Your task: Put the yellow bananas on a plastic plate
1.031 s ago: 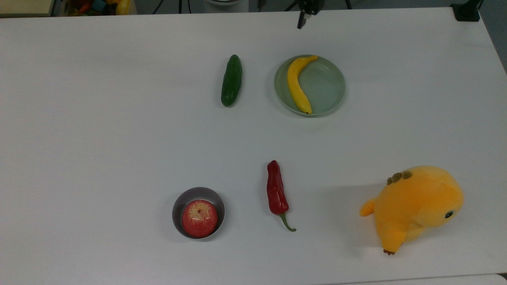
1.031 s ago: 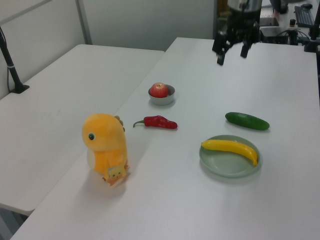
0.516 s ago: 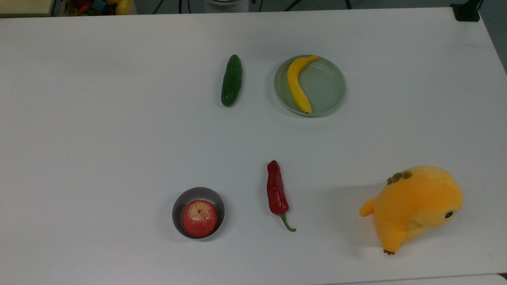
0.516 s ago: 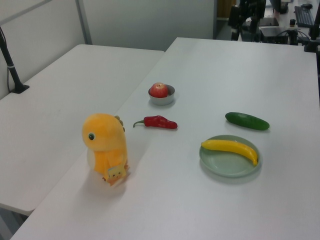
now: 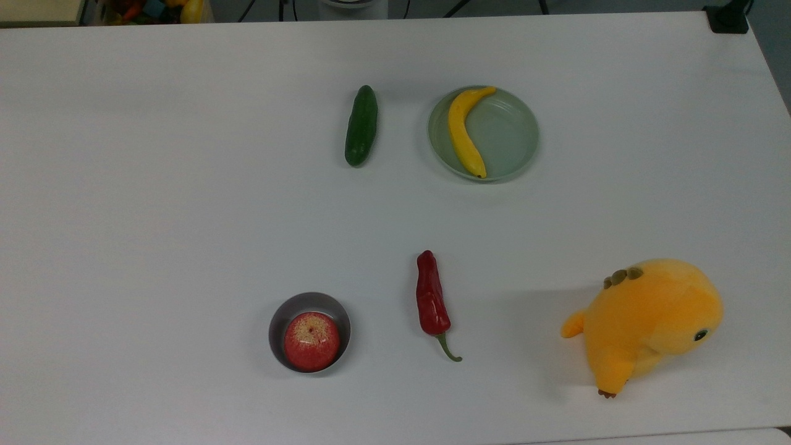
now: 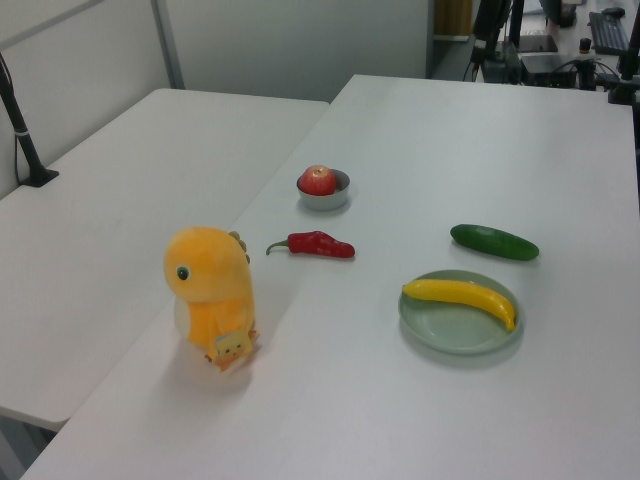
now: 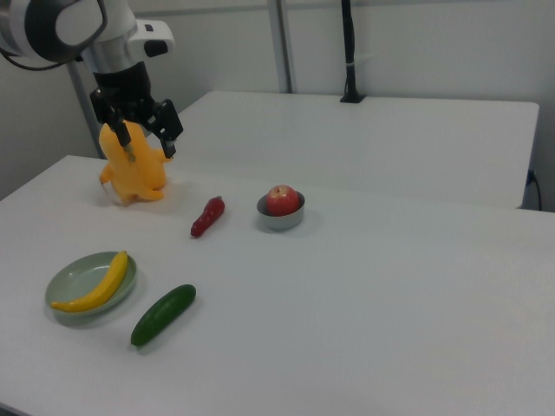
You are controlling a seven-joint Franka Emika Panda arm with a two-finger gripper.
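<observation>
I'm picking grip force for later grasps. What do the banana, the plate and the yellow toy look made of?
Banana: likely plastic, uniform bright yellow, faint sheen.
Plate: smooth pale-green plastic, soft reflections and a moulded rim, as it looks.
Toy: plush fabric, fuzzy matte surface.

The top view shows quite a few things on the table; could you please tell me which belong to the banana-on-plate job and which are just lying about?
Belongs to the job:
- yellow banana, lying in the plate
- mint-green plate
- gripper, raised, fingers open

Just lying about:
- cucumber
- red chili pepper
- apple in the grey bowl
- orange plush toy
</observation>
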